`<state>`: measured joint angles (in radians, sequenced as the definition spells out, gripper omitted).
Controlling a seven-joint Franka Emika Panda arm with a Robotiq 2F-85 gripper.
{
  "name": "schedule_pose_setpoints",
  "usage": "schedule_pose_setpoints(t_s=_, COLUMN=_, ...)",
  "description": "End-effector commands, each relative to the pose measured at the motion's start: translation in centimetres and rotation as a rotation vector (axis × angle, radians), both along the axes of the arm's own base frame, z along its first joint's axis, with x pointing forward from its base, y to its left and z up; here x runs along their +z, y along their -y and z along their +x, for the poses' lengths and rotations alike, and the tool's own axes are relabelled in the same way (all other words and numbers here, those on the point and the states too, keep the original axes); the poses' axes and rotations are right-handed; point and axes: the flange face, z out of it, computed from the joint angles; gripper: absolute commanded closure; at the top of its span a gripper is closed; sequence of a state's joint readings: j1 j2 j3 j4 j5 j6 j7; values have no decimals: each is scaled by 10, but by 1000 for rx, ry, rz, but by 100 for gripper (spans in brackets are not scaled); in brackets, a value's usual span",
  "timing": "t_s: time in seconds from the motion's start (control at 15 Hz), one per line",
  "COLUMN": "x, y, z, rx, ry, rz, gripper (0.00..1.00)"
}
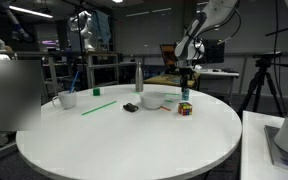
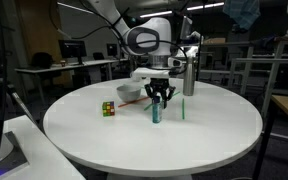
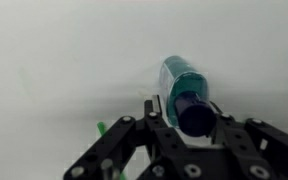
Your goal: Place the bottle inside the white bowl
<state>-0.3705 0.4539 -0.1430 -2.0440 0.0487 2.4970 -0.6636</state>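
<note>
The small bottle (image 2: 156,113), with a teal-green body, stands upright on the round white table (image 2: 184,150). My gripper (image 2: 161,99) hangs directly over it, jaws open and straddling its top. In the wrist view the bottle (image 3: 182,75) sits between the two black fingers of the gripper (image 3: 187,110), its dark cap close to the camera. The white bowl (image 2: 130,93) stands just behind and beside the gripper, apart from the bottle. It also shows in an exterior view (image 1: 152,100), next to the gripper (image 1: 185,88).
A tall grey bottle (image 2: 189,78) stands behind the gripper. A colour cube (image 2: 108,108) lies near the bowl. A green stick (image 2: 182,108) lies beside the small bottle. A white mug (image 1: 67,99) and a small black object (image 1: 130,107) are further off.
</note>
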Motion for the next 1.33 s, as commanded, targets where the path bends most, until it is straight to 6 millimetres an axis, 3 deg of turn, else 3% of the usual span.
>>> schedule_pose_setpoints(t_s=0.0, x=6, y=9, z=4, rx=4, ry=-12, rz=15, gripper=88)
schedule_pose_setpoints(t_s=0.27, x=26, y=10, z=6, rx=-87, ry=-21, rz=-32, gripper=91)
schedule_pose_setpoints(t_s=0.53, x=66, y=0, z=13, rx=-235, ry=16, rz=-87, gripper=91)
schedule_pose_setpoints(t_s=0.93, x=119, y=-51, z=34, rx=-368, ry=68, rz=-132, gripper=91)
schedule_pose_setpoints(t_s=1.27, x=142, y=-103, z=52, rx=-486, ry=62, rz=-122, gripper=91)
